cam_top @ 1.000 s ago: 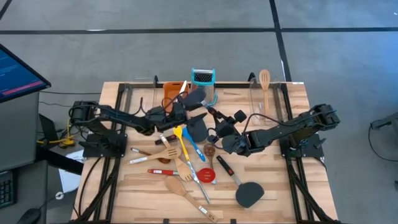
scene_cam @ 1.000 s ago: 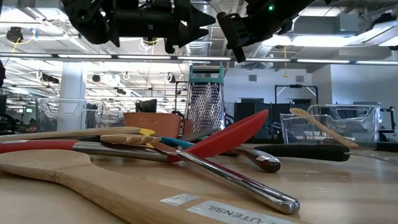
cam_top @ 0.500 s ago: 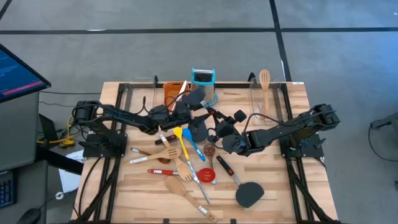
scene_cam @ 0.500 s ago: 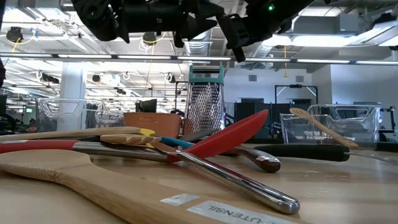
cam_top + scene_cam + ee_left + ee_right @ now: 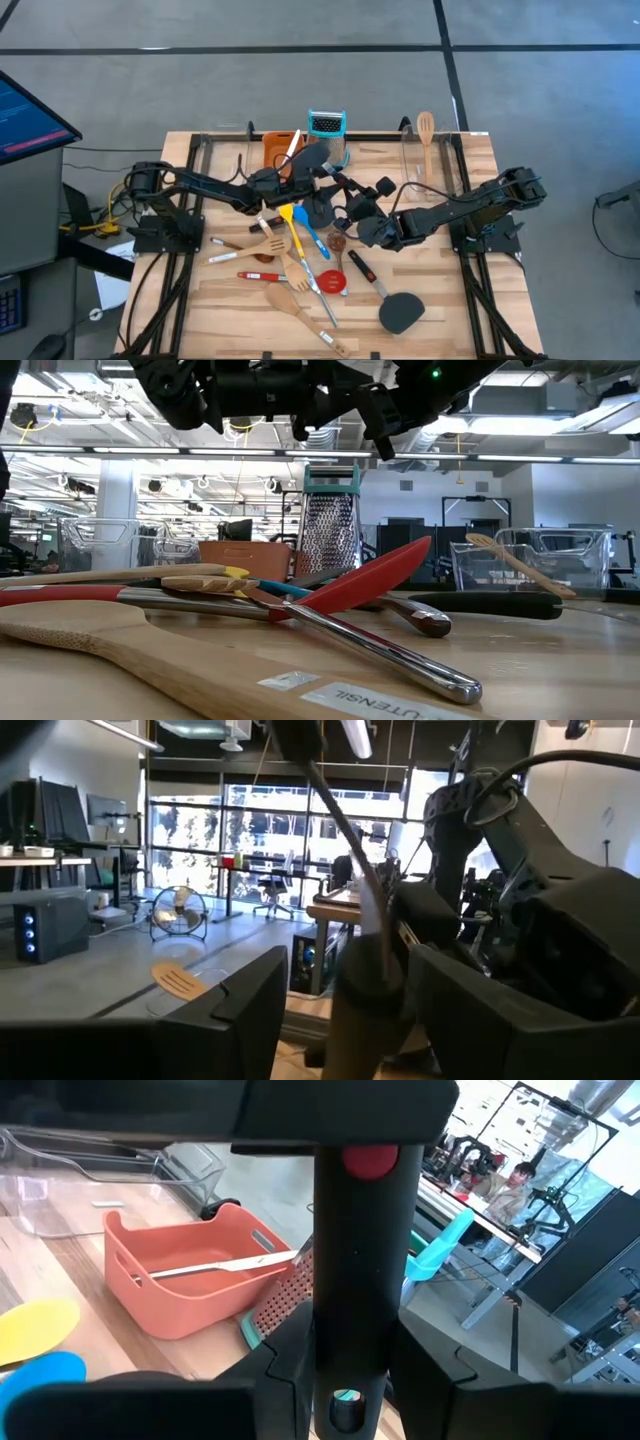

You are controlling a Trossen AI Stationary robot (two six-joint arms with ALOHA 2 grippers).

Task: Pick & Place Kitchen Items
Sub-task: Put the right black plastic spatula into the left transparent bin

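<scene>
1. My left pincer [image 5: 312, 182] has slid across the desk [image 5: 440, 300] toward my right arm over the last second. It now hangs above the far end of the utensil pile [image 5: 295, 260].
2. Its jaws stand apart on either side of a dark handle [image 5: 365, 1005] and have begun to narrow. Nothing is pinched yet.
3. My right pincer [image 5: 350, 1380] has not shifted. It is clamped on a black handle [image 5: 365, 1230] with a red dot, raised near the orange tray [image 5: 150, 1295].
4. My reading is that a grasp or hand-over is about to happen. Most utensils are still unsorted.
</scene>
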